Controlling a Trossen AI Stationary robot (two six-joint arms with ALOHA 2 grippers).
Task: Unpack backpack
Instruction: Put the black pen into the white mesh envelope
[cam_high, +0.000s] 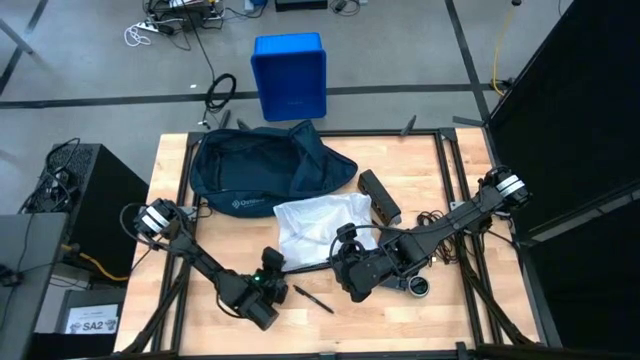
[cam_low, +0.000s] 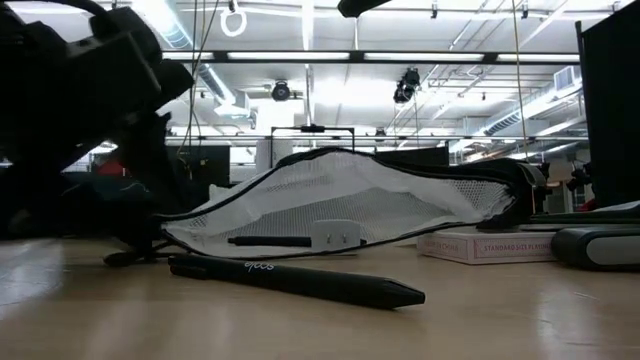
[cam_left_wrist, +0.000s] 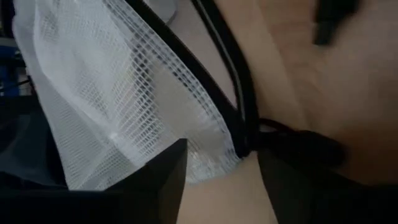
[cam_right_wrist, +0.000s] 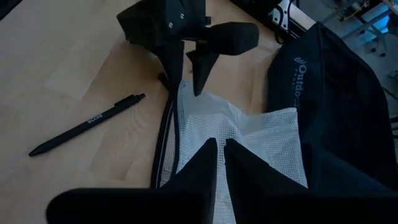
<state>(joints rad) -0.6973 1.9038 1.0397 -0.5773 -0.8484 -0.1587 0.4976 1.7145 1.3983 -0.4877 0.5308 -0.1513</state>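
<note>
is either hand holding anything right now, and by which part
The right hand is shut on nothing, in the air above the white mesh pouch. The left hand stands open by the pouch's zipper edge, holding nothing.

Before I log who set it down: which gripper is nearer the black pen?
Left. The left gripper sits just beside the pen, apart from it. The right gripper is farther, over the white mesh pouch.
</note>
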